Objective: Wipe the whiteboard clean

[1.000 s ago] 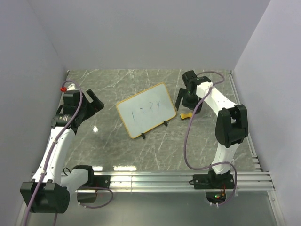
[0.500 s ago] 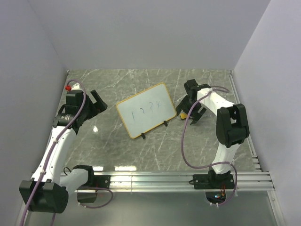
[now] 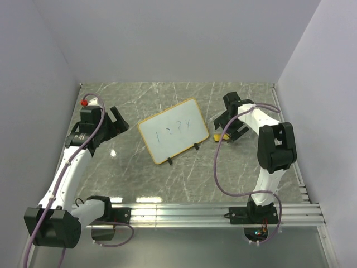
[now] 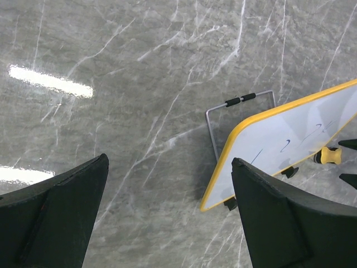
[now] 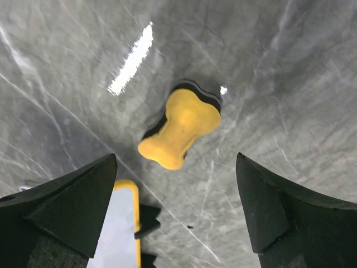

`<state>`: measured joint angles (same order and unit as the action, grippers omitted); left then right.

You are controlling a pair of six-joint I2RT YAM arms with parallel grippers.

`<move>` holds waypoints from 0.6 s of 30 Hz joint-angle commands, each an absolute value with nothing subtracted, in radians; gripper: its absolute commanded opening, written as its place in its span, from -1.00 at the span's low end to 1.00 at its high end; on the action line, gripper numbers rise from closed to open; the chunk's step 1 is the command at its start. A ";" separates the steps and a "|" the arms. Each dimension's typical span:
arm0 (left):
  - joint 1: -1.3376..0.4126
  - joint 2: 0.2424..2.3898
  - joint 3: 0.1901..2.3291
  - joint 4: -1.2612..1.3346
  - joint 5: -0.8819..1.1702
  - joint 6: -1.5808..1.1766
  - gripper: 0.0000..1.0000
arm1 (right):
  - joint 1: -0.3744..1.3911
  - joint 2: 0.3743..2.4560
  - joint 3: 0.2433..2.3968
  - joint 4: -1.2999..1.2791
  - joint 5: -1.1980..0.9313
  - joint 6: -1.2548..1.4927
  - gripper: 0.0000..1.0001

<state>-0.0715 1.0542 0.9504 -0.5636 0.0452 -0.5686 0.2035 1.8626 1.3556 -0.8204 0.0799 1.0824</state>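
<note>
Between released left end effector (image 4: 168,162) and released right end effector (image 5: 176,159), yellow-framed whiteboard (image 3: 174,132) with handwritten "1234".

Surface (image 3: 139,173): grey veined marble look, glossy. Whiteboard (image 3: 174,132): smooth white face, yellow plastic-looking frame. Bone-shaped piece (image 5: 181,125): matt yellow top, black underlayer.

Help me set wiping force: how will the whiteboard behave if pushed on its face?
The whiteboard leans on a thin wire stand, so a firm push would probably tip it backward. Its small black feet rest on the glossy marble table, so it may also slide. It looks thin and rigid, and is likely light.
</note>
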 commanded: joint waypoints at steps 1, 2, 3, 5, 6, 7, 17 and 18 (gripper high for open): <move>-0.075 1.057 0.960 -0.529 0.066 -0.546 0.96 | 0.202 1.890 1.390 -0.795 0.140 1.129 0.86; -0.075 1.061 0.962 -0.531 0.066 -0.546 0.96 | 0.201 1.894 1.390 -0.795 0.141 1.135 0.86; -0.075 1.060 0.960 -0.531 0.066 -0.546 0.96 | 0.202 1.899 1.390 -0.795 0.144 1.141 0.86; -0.075 1.061 0.959 -0.529 0.069 -0.546 0.96 | 0.201 1.917 1.393 -0.799 0.158 1.147 0.85; -0.075 1.062 0.957 -0.529 0.068 -0.546 0.96 | 0.202 1.928 1.393 -0.795 0.163 1.147 0.83; -0.075 1.062 0.959 -0.529 0.069 -0.546 0.96 | 0.202 1.933 1.396 -0.796 0.175 1.146 0.82; -0.075 1.062 0.963 -0.537 0.061 -0.546 0.96 | 0.209 1.973 1.405 -0.791 0.166 1.114 -0.25; -0.075 1.060 0.965 -0.538 0.063 -0.548 0.97 | 0.210 1.973 1.405 -0.798 0.167 1.108 -0.32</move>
